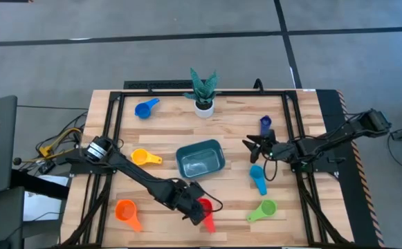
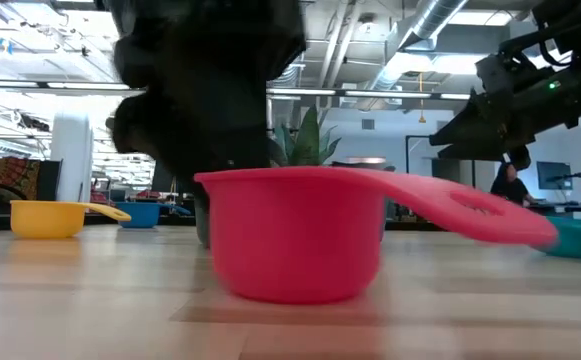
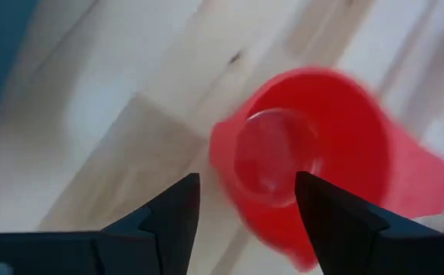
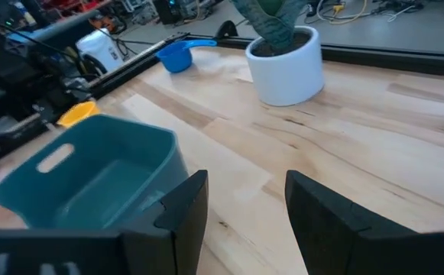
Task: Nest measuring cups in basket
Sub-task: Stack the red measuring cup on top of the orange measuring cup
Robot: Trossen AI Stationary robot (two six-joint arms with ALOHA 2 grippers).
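High view: my left end effector (image 1: 198, 209) hangs over the red cup (image 1: 205, 211) at the counter's (image 1: 304, 124) near edge, just in front of the basket (image 1: 201, 158). Left wrist view shows my fingers (image 3: 168, 221) spread, one on each side of the cup's (image 3: 313, 160) rim, nothing pinched between them; I'd call the grip released, cup not yet taken. Low view has the cup (image 2: 300, 235) sitting flat on the wood, handle out to one side.

My right end effector (image 1: 253, 146) waits w/ fingers apart beside the dark blue cup (image 1: 266, 124), right of the basket; right wrist view looks across at the basket (image 4: 92, 179), which holds no cup as far as I can see.

Still out on the counter: blue cup (image 1: 145, 108) by the plant pot (image 1: 203, 107), yellow (image 1: 144, 158) left of the basket, orange (image 1: 127, 211) at the near left, light blue (image 1: 258, 177) and green (image 1: 262, 210) on the right. Seven cups show.

Step in hand, my read: picking up red, w/ nesting barely begun. Next move calls for lowering so one finger lands inside the wall and one outside, closing on the rim, then lifting and carrying it back a short way to the basket. The rim is thin and the plastic slick, so a square bite matters.
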